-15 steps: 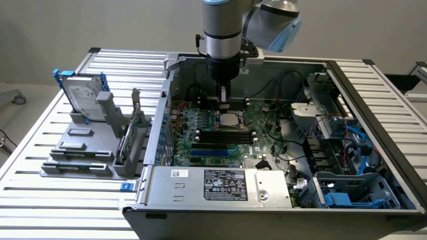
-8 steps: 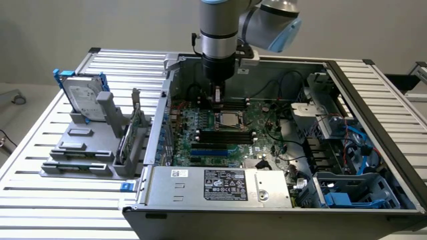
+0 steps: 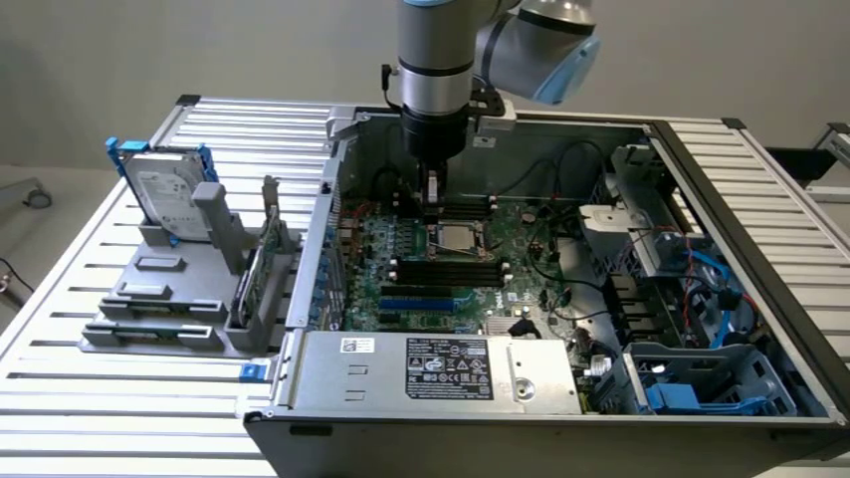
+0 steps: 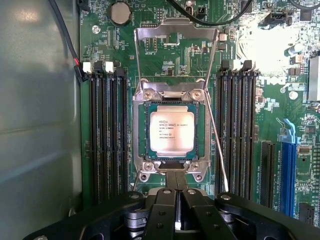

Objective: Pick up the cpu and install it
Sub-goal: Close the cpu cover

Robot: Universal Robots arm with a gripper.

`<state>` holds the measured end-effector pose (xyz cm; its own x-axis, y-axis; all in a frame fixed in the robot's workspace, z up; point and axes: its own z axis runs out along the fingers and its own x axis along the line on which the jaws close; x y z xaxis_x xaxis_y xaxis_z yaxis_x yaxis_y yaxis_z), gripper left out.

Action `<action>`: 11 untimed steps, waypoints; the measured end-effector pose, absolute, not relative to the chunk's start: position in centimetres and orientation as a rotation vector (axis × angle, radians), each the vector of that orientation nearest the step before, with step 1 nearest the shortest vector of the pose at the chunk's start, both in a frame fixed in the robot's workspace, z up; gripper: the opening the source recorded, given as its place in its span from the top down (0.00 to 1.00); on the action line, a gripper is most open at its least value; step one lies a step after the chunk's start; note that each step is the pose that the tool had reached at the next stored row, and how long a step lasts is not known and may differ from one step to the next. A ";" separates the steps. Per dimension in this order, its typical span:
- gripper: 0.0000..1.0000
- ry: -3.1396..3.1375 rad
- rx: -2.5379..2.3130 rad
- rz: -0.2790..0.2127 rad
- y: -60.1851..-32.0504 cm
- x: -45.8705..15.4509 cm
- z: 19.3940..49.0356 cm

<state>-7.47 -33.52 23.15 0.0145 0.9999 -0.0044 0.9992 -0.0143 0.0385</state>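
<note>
The cpu (image 4: 173, 131), a small square chip with a silvery top, lies flat in its socket on the green motherboard (image 4: 165, 55), between two banks of black memory slots (image 4: 107, 135). The socket's metal cover plate (image 4: 176, 52) stands swung open beyond it. My gripper (image 4: 176, 192) is shut, its black fingers (image 4: 162, 215) pressed together just over the socket's near edge, beside the cpu. They pinch nothing. In the exterior view the gripper (image 3: 435, 207) reaches straight down into the open computer case, just above the cpu (image 3: 456, 237).
The case walls (image 3: 743, 199) surround the board, with cables and drive bays on the exterior view's right and a power supply (image 3: 439, 368) at the front. A grey holder (image 3: 166, 299) outside the case carries an upright silver hard drive (image 3: 170, 189). A thin wire lever (image 4: 216, 140) runs beside the socket.
</note>
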 end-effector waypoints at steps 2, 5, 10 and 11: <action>0.89 2.184 2.216 0.037 -33.5 -7.5 23.2; 0.89 2.184 2.216 0.037 -33.5 -7.5 23.2; 0.89 2.184 2.215 0.036 -33.5 -7.4 23.4; 0.89 2.184 2.215 0.037 -33.5 -7.4 23.4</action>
<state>-7.37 -33.52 23.44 0.0144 0.9999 -0.0045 0.9992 -0.0142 0.0384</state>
